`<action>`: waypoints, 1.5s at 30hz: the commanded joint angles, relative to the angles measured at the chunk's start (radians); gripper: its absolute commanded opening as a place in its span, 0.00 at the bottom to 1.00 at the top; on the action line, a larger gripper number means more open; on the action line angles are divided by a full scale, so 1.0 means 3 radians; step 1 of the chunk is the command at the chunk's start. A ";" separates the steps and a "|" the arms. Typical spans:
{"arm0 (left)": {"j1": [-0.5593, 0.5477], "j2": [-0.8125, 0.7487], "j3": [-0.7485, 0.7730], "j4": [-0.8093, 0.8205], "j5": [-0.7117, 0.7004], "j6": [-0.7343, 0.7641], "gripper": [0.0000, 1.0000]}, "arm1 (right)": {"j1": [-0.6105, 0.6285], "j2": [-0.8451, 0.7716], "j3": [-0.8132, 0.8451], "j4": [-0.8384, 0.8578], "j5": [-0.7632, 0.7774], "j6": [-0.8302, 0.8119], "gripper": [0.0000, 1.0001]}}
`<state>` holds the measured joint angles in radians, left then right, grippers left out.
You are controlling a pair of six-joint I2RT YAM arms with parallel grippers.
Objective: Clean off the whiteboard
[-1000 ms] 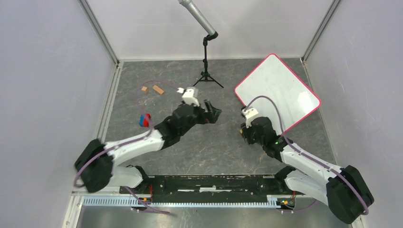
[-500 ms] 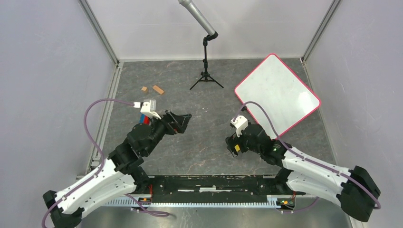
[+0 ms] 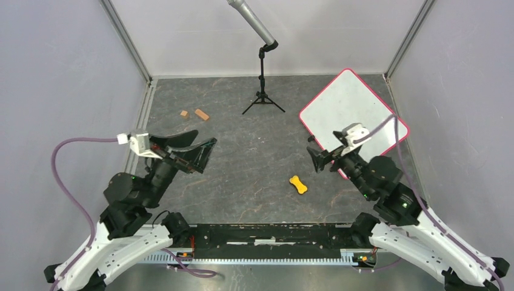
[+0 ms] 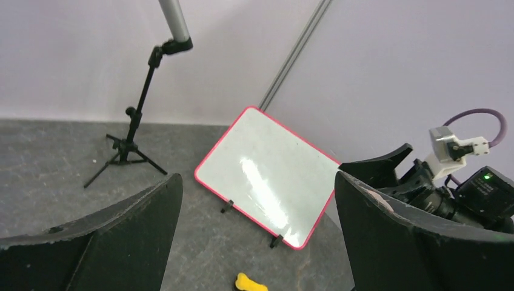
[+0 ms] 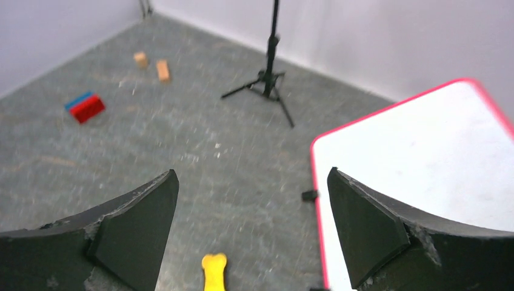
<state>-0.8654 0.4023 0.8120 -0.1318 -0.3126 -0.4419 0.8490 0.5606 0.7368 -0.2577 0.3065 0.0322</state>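
Observation:
The whiteboard (image 3: 351, 112), white with a pink-red rim, lies at the far right of the grey table, its surface showing only glare; it also fills the middle of the left wrist view (image 4: 267, 173) and the right side of the right wrist view (image 5: 436, 145). A yellow bone-shaped piece (image 3: 297, 183) lies loose on the table in front of it, apart from both grippers (image 4: 250, 282) (image 5: 214, 270). My left gripper (image 3: 197, 147) (image 4: 257, 182) hangs open and empty at the left. My right gripper (image 3: 324, 160) (image 5: 251, 176) hangs open and empty beside the whiteboard's near corner.
A black microphone stand (image 3: 263, 79) rises at the back middle. Two small orange blocks (image 3: 195, 114) lie at the back left. A red and blue block (image 5: 85, 107) rests left of centre. Grey walls with metal rails close in the table's sides.
Both arms have risen. The right gripper has opened, and the yellow piece now lies on the table.

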 commanded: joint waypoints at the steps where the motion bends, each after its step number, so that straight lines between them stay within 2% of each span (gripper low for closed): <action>1: 0.0012 -0.0181 0.0135 0.0046 -0.0035 0.0436 1.00 | 0.0013 -0.0140 0.0378 0.0014 0.0373 -0.0285 0.98; 7: 0.0011 -0.0344 0.0177 0.0118 -0.0068 0.0527 1.00 | 0.0017 -0.0397 0.0494 0.0120 0.0491 -0.0407 0.98; 16: 0.0011 -0.0483 0.0182 0.0143 -0.0035 0.0536 1.00 | 0.0018 -0.0768 0.0222 0.0311 0.0595 -0.0376 0.98; 45: 0.0011 -0.0580 0.0136 0.0133 -0.0056 0.0635 1.00 | 0.0015 -0.0803 0.0065 0.0445 0.0639 -0.0214 0.98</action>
<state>-0.8654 0.2249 0.8406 -0.1211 -0.3141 -0.3187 0.8490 0.3264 0.7547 -0.1658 0.4828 -0.0456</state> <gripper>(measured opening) 0.994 0.979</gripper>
